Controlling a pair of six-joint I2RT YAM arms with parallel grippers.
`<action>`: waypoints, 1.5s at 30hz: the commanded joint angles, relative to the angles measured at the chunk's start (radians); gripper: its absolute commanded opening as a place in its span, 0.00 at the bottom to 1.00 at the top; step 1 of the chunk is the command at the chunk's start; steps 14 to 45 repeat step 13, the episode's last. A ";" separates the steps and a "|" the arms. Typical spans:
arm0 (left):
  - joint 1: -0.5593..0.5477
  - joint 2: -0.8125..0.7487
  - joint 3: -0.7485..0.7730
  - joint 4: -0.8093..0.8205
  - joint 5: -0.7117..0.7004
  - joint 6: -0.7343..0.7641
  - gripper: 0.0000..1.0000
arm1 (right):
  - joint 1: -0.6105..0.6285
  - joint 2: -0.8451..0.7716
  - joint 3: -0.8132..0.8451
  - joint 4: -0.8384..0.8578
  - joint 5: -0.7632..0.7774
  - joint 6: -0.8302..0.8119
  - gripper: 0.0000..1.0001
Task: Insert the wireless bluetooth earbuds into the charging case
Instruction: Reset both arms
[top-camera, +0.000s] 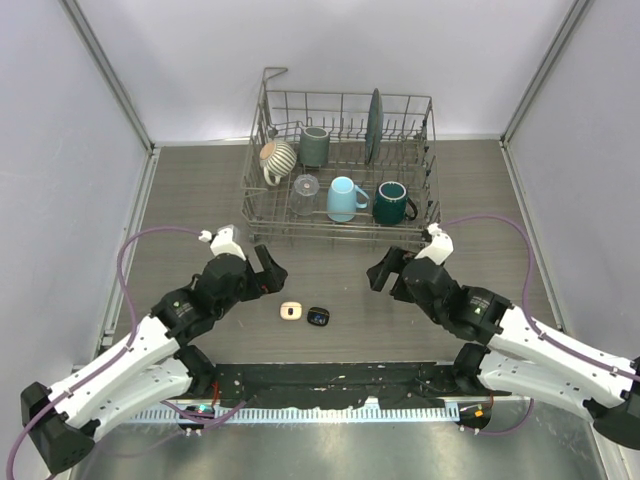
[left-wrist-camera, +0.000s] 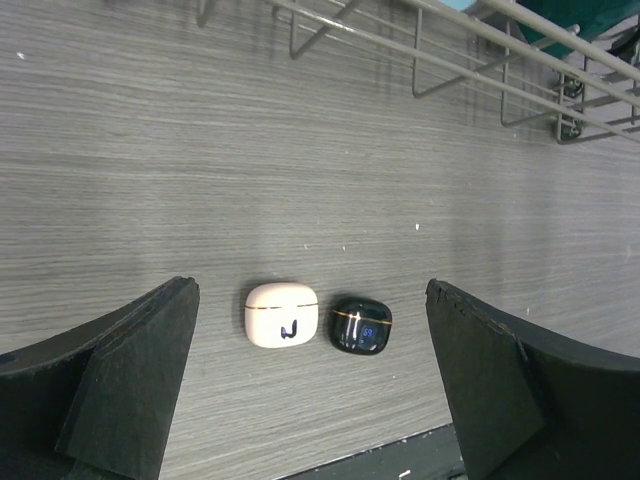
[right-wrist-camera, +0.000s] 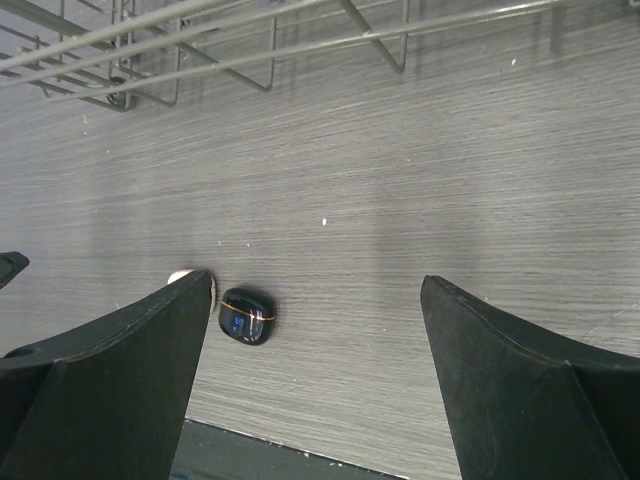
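Two shut charging cases lie side by side on the wooden table: a cream-pink case (top-camera: 291, 311) and, to its right, a black case (top-camera: 318, 317) with a lit blue display. No earbuds show in any view. My left gripper (top-camera: 268, 270) is open and empty, hovering left of and behind the cases. In the left wrist view the cream case (left-wrist-camera: 281, 315) and black case (left-wrist-camera: 360, 324) lie between the spread fingers of that gripper (left-wrist-camera: 310, 288). My right gripper (top-camera: 385, 272) is open and empty, to the right of the cases. Its wrist view shows the black case (right-wrist-camera: 247, 315) beside its left finger (right-wrist-camera: 130, 370).
A wire dish rack (top-camera: 262, 200) stands behind the cases, holding a striped mug (top-camera: 277, 158), a grey mug (top-camera: 314, 146), a light blue mug (top-camera: 344, 198), a dark green mug (top-camera: 392, 202), a glass (top-camera: 305, 189) and a plate (top-camera: 373, 125). A black strip (top-camera: 330, 380) runs along the near table edge.
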 joint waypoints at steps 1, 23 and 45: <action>0.003 -0.055 0.051 -0.036 -0.089 0.025 1.00 | -0.005 -0.066 0.063 -0.019 0.076 -0.015 0.91; 0.003 -0.156 0.106 -0.168 -0.280 0.064 1.00 | -0.006 -0.120 0.159 -0.056 0.197 -0.096 0.91; 0.003 -0.156 0.106 -0.168 -0.280 0.064 1.00 | -0.006 -0.120 0.159 -0.056 0.197 -0.096 0.91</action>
